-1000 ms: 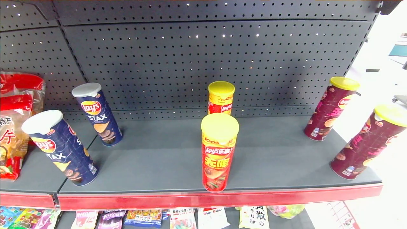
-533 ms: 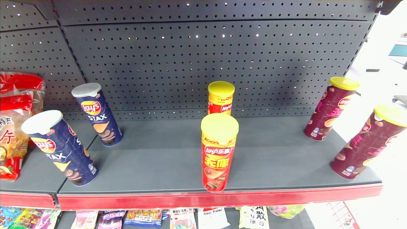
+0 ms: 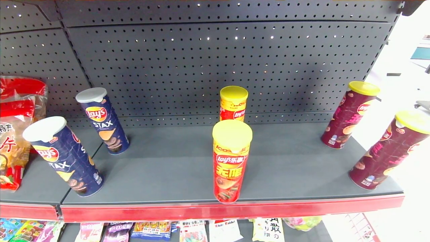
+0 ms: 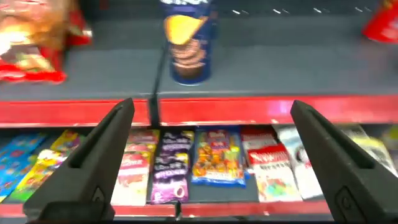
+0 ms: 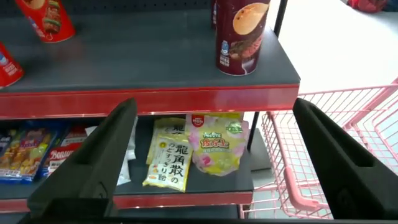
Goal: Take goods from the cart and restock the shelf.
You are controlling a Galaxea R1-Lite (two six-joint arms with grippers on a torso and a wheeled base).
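A: What is each gripper doing?

B: The left gripper (image 4: 211, 106) is hanging with its black fingers (image 4: 93, 168) spread wide, gripping nothing. The right gripper (image 5: 214, 102) is standing likewise released and empty. Both are facing the grey metal shelf with the red front lip (image 3: 168, 168), which is lying just beyond the fingertips.

A: And the goods?

B: The pink wire cart (image 5: 357, 115) is sitting past the outer side of one of the right gripper's fingers, lower than the shelf. I cannot tell what it is holding. Going by the tall maroon cardboard crisp tubes with yellow lids (image 3: 349, 114) standing on the shelf, I am expecting light, stiff, smooth-walled tubes, prone to slipping and denting.

A: So where are you taking hold?

B: Around mid-body, fingers straddling the round wall, squeezing gently, clear of the lid.

A: What are the views adding to each other?

B: The head view is laying out six upright tubes, including navy-blue tubes with white lids (image 3: 63, 158) and red-and-yellow tubes (image 3: 231, 161). The wrist views are giving the cart's mesh and the colourful snack packets (image 4: 214, 155) on the lower shelf, between the spread fingers.
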